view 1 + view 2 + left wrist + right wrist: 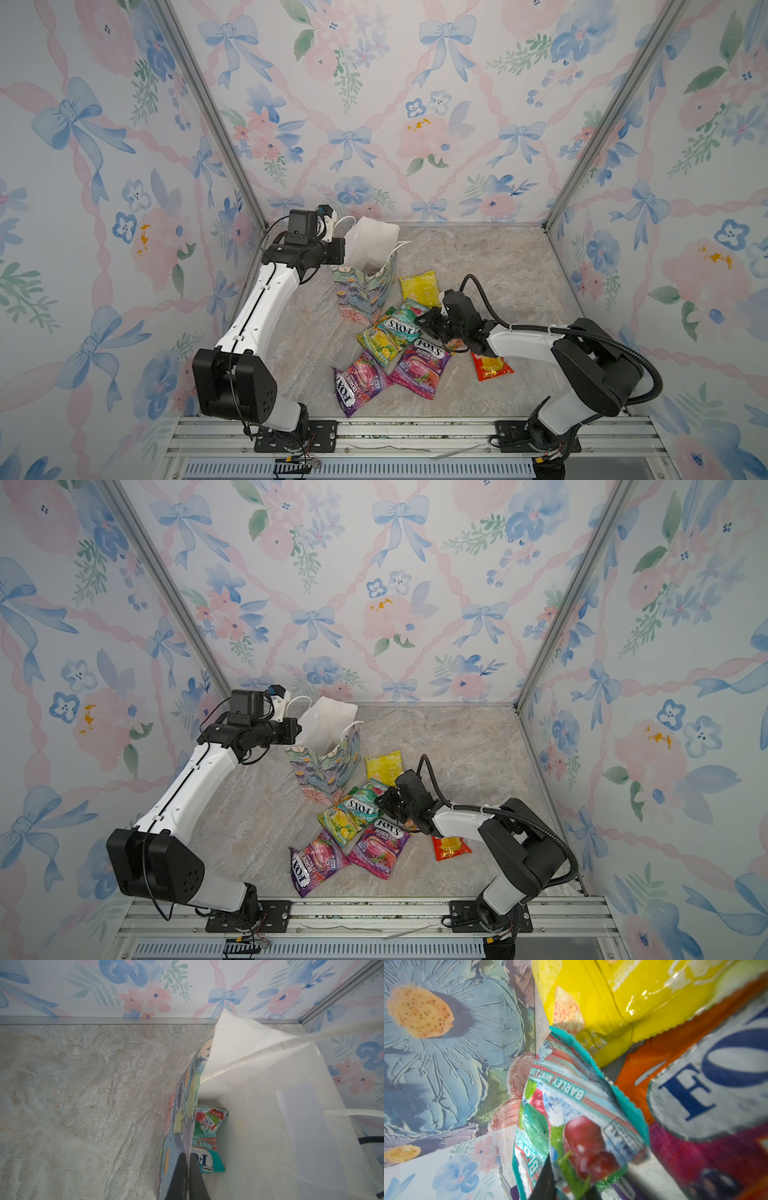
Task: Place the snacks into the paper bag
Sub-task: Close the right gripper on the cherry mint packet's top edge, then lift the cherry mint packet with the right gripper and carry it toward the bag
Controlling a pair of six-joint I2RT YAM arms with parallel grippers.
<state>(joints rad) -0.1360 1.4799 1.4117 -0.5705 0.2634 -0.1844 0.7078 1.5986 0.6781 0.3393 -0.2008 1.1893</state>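
In both top views my left pincer (337,249) (293,732) is at the rim of the paper bag (365,291) (324,771), which stands on the desk (478,266) toward the back and left, with its mouth open upward. My right pincer (424,323) (381,803) is low over the pile of snacks, at the near end of the teal packet (404,321) (360,803). This packet lies with its long axis running from my right pincer toward the foot of the bag, just beside it. In the left wrist view, my left pincer (188,1160) is closed on the printed wall of the bag (249,1053), and one mint packet (207,1142) already lies on the bottom inside. In the right wrist view, my right pincer (569,1186) has its jaws narrow with the edge of the teal packet (581,1126) between them, so I judge that I grip it. The yellow packet (612,1001) and an orange packet (654,1053) lie beyond. The bag's mouth is above and to the left of my right pincer, so I think the packet must rise before it crosses.
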